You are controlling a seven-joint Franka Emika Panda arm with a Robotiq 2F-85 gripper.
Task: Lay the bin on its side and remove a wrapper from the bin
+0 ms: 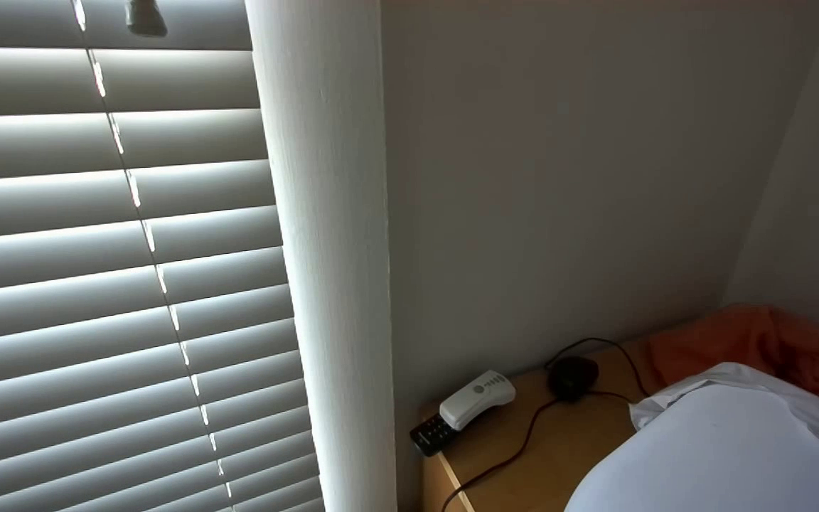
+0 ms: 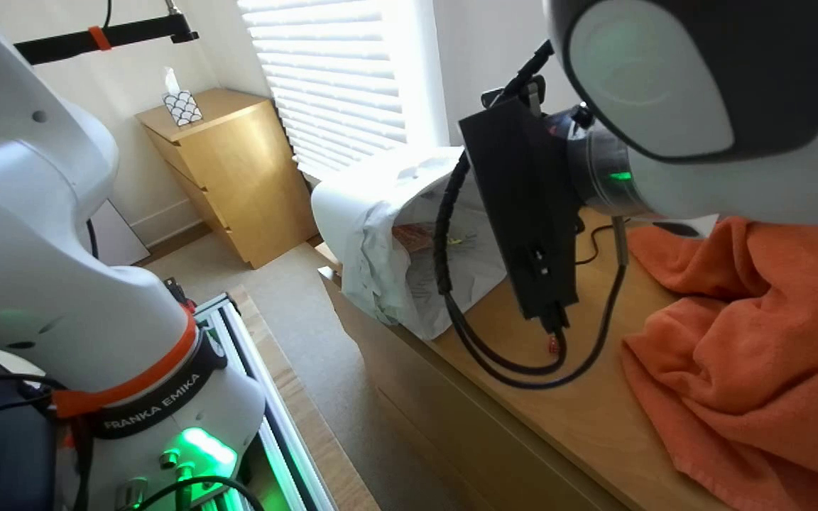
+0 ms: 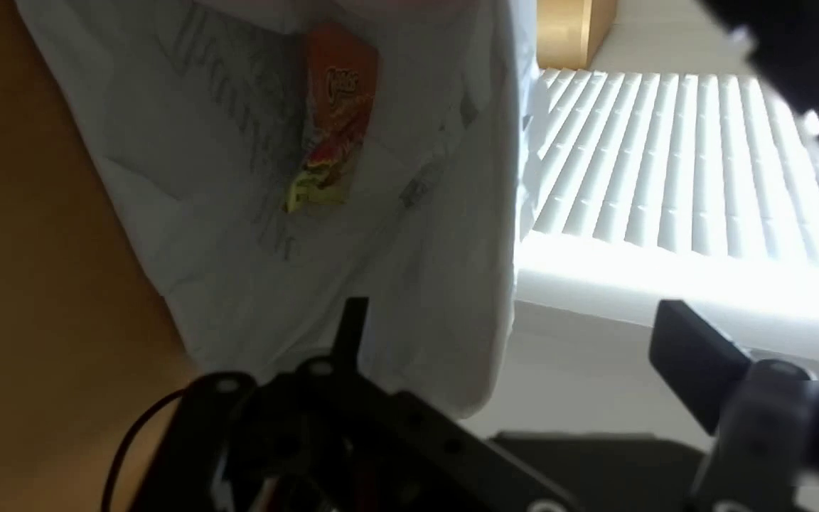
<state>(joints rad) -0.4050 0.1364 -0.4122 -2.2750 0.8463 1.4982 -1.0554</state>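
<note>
The white bin (image 2: 359, 191) lies on its side on the wooden surface, its mouth with the crinkled liner facing the arm. It also shows in an exterior view (image 1: 715, 455), partly cut off by the frame edge. A red-orange wrapper (image 3: 338, 92) with a yellow end lies inside on the liner in the wrist view. It shows in part in an exterior view (image 2: 415, 236). My gripper (image 3: 512, 313) is open and empty. In the wrist view one finger overlaps the bin's opening and the other is outside its rim. The fingers are mostly hidden in the exterior views.
An orange towel (image 2: 735, 341) lies on the wooden top (image 2: 522, 355). A white remote (image 1: 477, 398), a black remote (image 1: 432, 434) and a dark round device (image 1: 571, 377) with a cable lie near the wall. Window blinds (image 2: 331, 78) are behind the bin.
</note>
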